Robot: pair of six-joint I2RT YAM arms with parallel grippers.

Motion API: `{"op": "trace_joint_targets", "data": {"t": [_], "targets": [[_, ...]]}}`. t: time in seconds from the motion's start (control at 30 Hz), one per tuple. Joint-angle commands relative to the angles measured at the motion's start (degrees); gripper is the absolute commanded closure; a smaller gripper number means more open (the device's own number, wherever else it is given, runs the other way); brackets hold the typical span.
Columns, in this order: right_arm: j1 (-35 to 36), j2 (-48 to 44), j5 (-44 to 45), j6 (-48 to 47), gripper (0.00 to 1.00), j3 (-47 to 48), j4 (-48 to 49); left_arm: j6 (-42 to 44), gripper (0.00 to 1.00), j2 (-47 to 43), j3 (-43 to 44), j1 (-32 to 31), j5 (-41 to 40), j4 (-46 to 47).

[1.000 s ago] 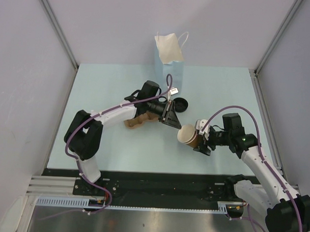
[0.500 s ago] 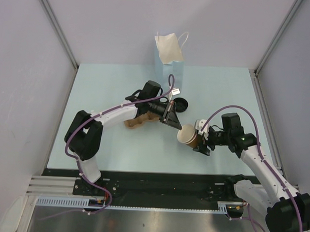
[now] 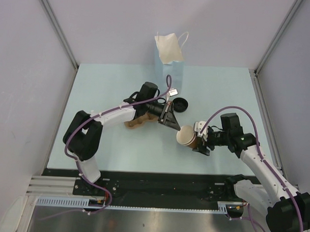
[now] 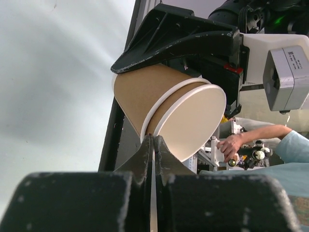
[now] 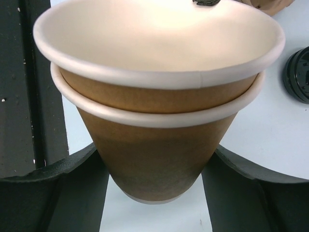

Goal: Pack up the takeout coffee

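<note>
The top view is bright and even, with soft, small shadows on the table (image 3: 110, 84). In the left wrist view the near part of the left claw (image 4: 152, 145) is dark and blurry. In the right wrist view the cup (image 5: 159, 43) glows almost white inside, and the lid (image 5: 298, 72) at the edge looks fuzzy.

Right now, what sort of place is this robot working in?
Most likely a lab robot test booth, not a café: plain grey panel walls in metal framing enclose a pale blue table, and the left arm and right arm are bolted to a rail at its edge.
</note>
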Motion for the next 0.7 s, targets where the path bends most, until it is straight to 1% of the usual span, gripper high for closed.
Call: {"op": "trace_joint_targets", "data": {"t": [0.0,0.17,0.4,0.53,0.67], "targets": [[-0.31,0.42,2.04,-1.68,0.43,0.19,-3.27,-5.21,1.00,-4.50,-1.59,2.85,4.07,8.44],[-0.48,0.34,2.13,-1.68,0.42,0.19,-3.36,-8.20,1.00,-4.94,-2.91,4.35,4.77,11.86],[-0.40,0.34,2.30,-1.68,0.41,0.19,-3.44,-9.17,1.00,-5.56,-3.53,4.79,5.12,12.93],[-0.49,0.34,2.57,-1.76,0.41,0.19,-4.06,-10.75,1.00,-6.43,-3.53,6.10,5.30,13.98],[-0.75,0.34,2.57,-1.59,0.42,0.19,-4.06,-10.49,1.00,-8.45,-3.26,7.77,5.56,12.41]]}}
